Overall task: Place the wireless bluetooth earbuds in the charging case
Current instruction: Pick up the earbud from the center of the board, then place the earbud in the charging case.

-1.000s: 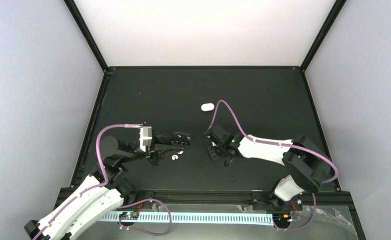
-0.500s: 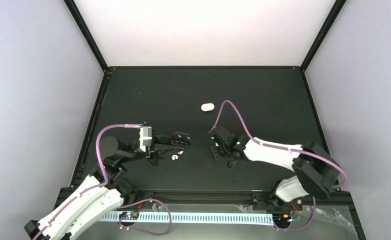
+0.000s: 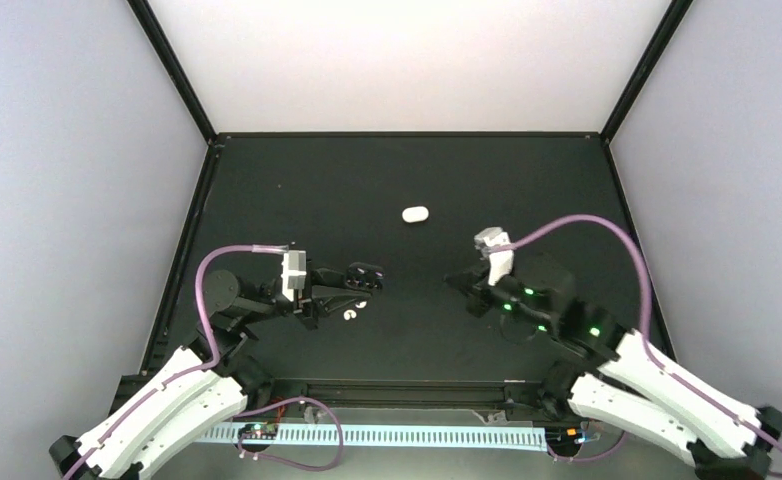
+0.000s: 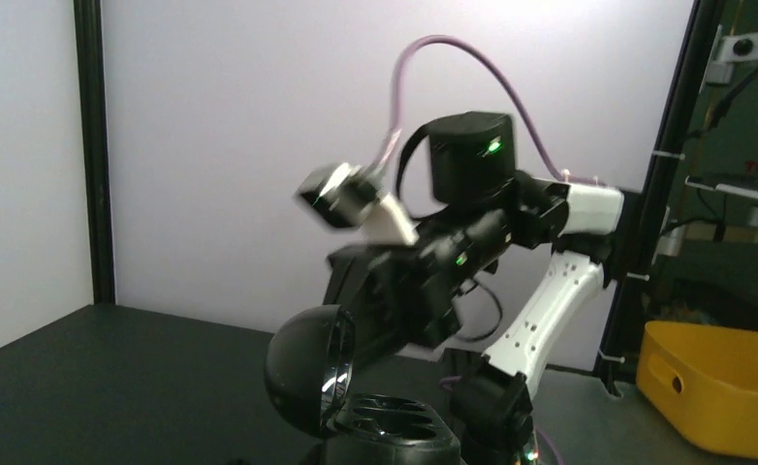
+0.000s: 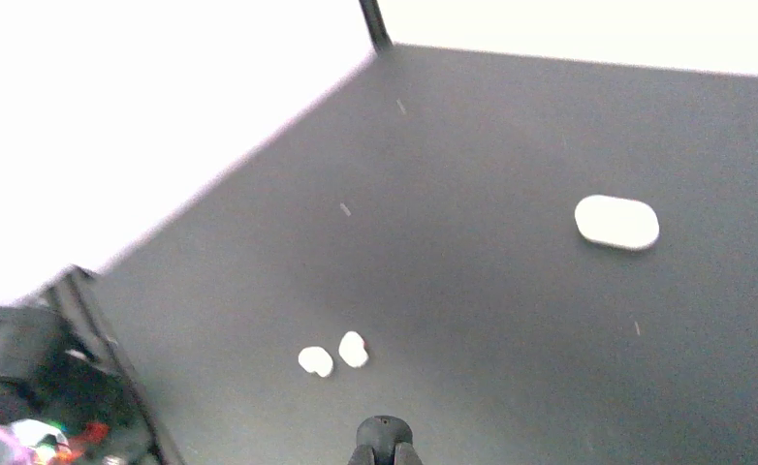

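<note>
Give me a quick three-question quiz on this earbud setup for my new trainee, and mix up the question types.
1. Multiple choice: how many white earbuds lie on the table? A) one B) two C) three
2. True or false: the right gripper has its jaws shut on an earbud.
3. Short answer: what does the left gripper hold?

Key
1. B. The pair lies side by side.
2. True. Its jaws are shut on a black earbud, and both white buds are on the table.
3. The black case, with its lid open.
</note>
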Controlling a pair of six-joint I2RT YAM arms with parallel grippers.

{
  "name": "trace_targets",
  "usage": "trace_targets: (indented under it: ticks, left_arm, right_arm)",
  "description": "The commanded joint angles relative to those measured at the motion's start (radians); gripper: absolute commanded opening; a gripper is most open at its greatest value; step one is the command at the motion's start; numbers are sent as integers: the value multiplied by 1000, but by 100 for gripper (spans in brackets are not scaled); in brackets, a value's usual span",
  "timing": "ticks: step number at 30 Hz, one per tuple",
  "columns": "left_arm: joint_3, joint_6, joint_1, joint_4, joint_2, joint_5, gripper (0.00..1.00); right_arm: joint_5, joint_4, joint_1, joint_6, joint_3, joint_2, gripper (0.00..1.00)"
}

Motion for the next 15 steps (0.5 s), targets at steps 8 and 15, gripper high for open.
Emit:
trace_targets:
  ticks: [8,15]
  left_arm:
    - [30,-156,-17,305,139,58,2]
    - [51,-183,-54,487,243,73,2]
  right_arm:
    - [-258,6,2,-119,199,-211,1]
    - [-437,173,1,-159,204,-197,1]
